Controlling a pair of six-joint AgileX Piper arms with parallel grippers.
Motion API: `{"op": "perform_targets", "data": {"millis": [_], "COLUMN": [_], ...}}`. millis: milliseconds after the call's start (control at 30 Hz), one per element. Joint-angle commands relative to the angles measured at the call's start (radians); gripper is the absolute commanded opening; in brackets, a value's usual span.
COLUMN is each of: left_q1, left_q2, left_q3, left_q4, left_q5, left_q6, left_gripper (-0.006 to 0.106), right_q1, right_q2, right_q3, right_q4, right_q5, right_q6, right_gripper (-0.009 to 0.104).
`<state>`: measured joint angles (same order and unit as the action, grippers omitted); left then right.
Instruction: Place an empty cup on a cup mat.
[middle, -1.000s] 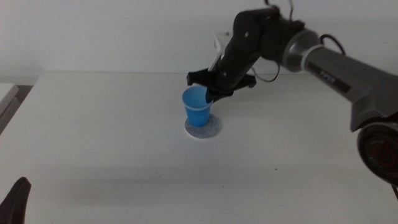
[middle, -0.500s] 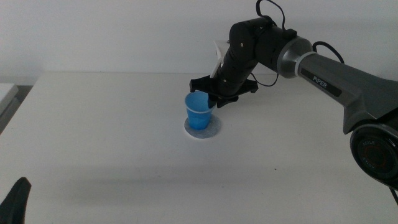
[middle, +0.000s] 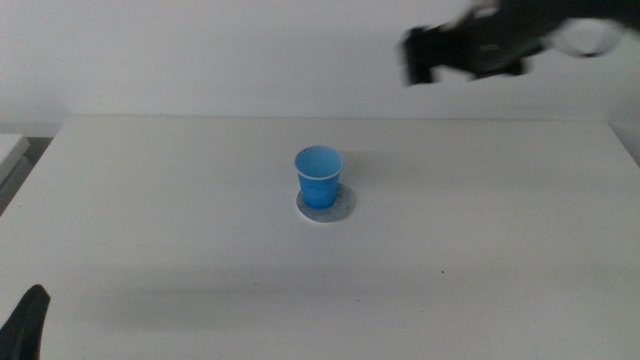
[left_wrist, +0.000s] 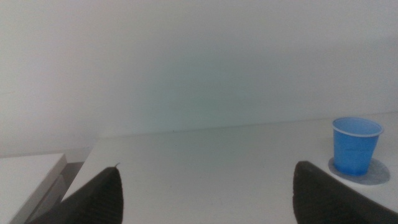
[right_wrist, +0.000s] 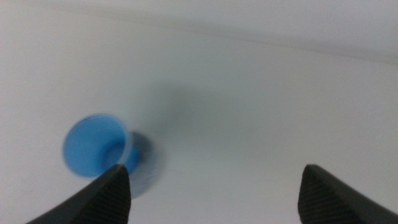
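Left tool parked well above the near left corner of the desk, spread wide and empty, well short of the cup. Cup upright on the cup mat, well apart from both tools, so placement looks finished. Right tool raised high and blurred, beyond the cup, spread wide, holding nothing; only retreat seemingly left.

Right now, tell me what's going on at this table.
The blue cup stands upright on the cup mat, with nothing holding it. The right gripper is up above the table's far side, well clear of the cup, jaws open. The left gripper waits at the near left edge, also open.
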<state>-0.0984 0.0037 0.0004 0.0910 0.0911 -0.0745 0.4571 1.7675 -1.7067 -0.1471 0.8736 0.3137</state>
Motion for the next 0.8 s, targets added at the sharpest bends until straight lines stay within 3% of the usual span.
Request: {"op": "perform_targets", "data": {"millis": [0, 133, 233, 367, 767], "left_q1": [-0.002, -0.002, -0.002, -0.002, -0.002], "left_q2": [-0.004, -0.004, -0.004, -0.004, -0.004], "left_q3": [0.000, 0.000, 0.000, 0.000, 0.000], "left_q4": [-0.003, -0.003, -0.003, -0.003, -0.003], "left_q5": [-0.006, -0.006, -0.006, -0.006, -0.006], "left_q6": [-0.003, -0.003, -0.003, -0.003, -0.003], "left_gripper": [0.094, 0.094, 0.094, 0.094, 0.094], "right_q1": [-0.040, -0.155, -0.240, -0.278, -0.289], "right_q2": [-0.204, -0.531, -0.715, -0.901, -1.287], "right_q3": [0.209, 0.538, 0.761, 0.994, 1.461], "right_q4": [-0.052, -0.007, -0.012, 0.034, 0.090], "right_q5": [-0.132, -0.341, -0.452, -0.592, -0.642], "right_q6": [-0.024, -0.027, -0.029, -0.128, -0.128], "right_gripper": [0.080, 0.080, 0.081, 0.092, 0.093]}}
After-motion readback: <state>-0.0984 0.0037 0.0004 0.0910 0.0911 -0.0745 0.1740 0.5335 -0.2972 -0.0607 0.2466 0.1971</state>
